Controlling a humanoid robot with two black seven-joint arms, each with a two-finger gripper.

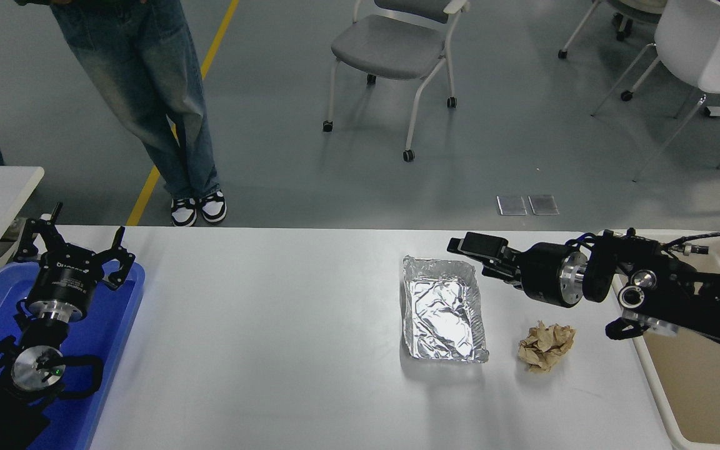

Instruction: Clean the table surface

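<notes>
The table surface (285,337) fills the lower half of the view, from nine o'clock to three o'clock. Two things lie on it at about four o'clock from centre: a foil tray (442,309) and, just beside it and apart, a crumpled brown paper ball (546,345). A beige bin (704,375) stands at the table's right edge. The right gripper (474,245) hangs over the foil tray's far right corner; whether it is spread or pressed together cannot be told. The left gripper (75,253), spread and empty, is parked over a blue tray (119,350) at eight o'clock. The paper ball is probably best taken from above, pinched lightly and carried to the bin, without the foil tray being nudged.
</notes>
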